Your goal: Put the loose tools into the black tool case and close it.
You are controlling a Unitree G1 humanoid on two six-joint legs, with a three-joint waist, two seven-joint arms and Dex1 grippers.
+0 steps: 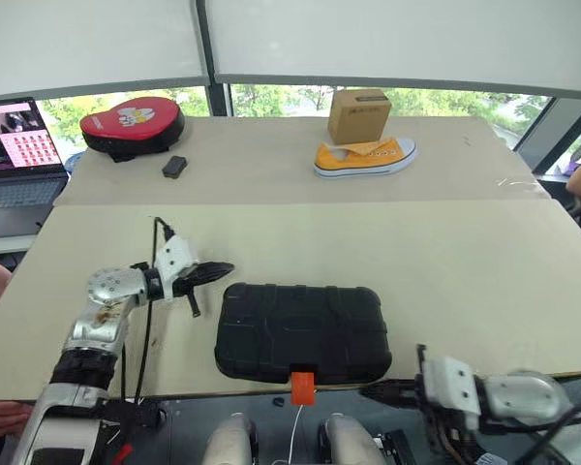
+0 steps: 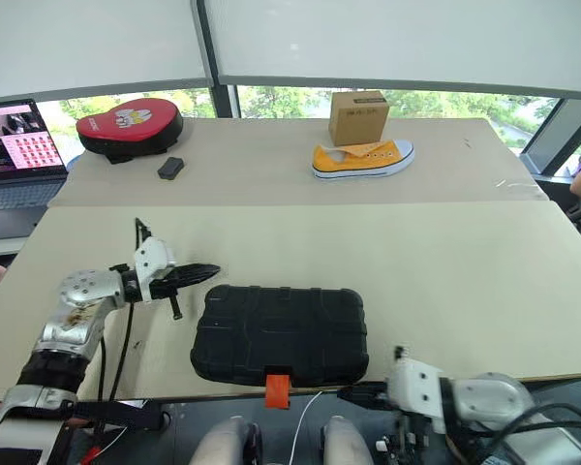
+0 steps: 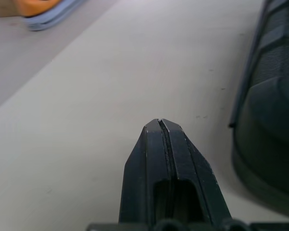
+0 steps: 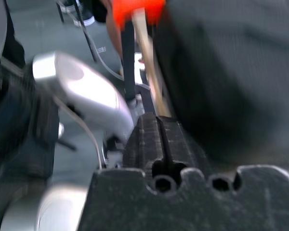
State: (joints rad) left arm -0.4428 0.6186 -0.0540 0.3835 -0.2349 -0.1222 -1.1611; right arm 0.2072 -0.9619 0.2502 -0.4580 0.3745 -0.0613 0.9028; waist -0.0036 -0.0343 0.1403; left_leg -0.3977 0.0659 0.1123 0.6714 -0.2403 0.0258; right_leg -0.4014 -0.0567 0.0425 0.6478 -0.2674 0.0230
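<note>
Two pale tables (image 1: 445, 242) butt together along a seam, the near one broad and mostly bare to the right of centre and behind the case; the far table carries things along its back edge only. The black tool case (image 1: 302, 331) lies shut and flat at the near edge of the near table, its orange latch (image 1: 302, 387) hanging over that edge; bare tabletop lies all round its other three sides. A laptop (image 1: 17, 155) sits off the far left corner; a red-and-black padded bag (image 1: 133, 125) and a yellow shoe (image 1: 365, 157) with a cardboard box (image 1: 358, 115) stand on the far table, well apart from the case. The left gripper (image 1: 219, 269) hovers just beside the case's far left corner, fingers pressed together, holding nothing; the right gripper (image 1: 376, 392) sits below the near edge, right of the latch, likewise pinched closed and empty.
</note>
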